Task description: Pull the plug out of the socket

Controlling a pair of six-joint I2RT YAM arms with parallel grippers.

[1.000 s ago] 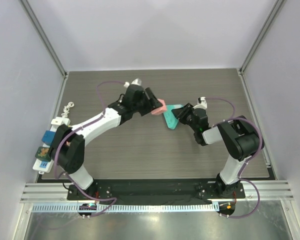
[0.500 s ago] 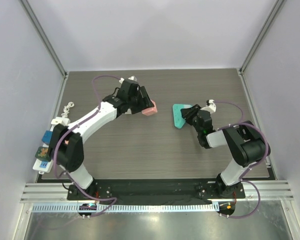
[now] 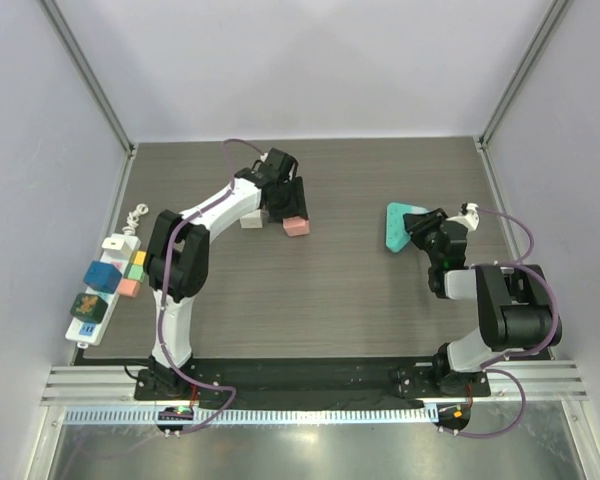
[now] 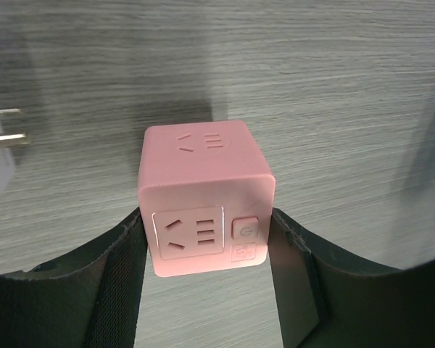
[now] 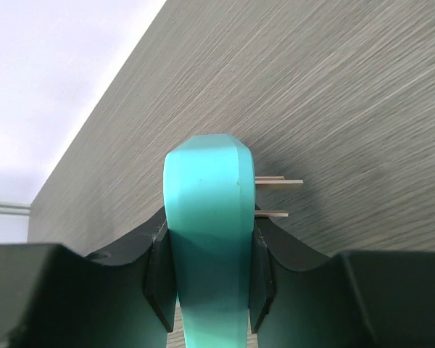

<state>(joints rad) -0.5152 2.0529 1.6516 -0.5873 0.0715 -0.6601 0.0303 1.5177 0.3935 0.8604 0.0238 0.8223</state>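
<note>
Top external view: a grey wood-grain desk [image 3: 330, 300] with two arms. The left gripper [image 3: 293, 214] clamps a pink plastic cube socket [image 3: 297, 227] at the far middle. The right gripper [image 3: 416, 229] pinches a teal plastic plug [image 3: 395, 226] at right, well apart, its three metal prongs [image 5: 278, 183] bare. The plug looks freed. A good finish would likely be lowering it flat and steady before opening.

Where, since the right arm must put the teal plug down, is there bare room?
Bare: the middle between the pink cube and the teal plug, and the wide stretch nearer than both. Crowded: the left edge along the power strip, and beside the cube, where a white plug lies.
</note>
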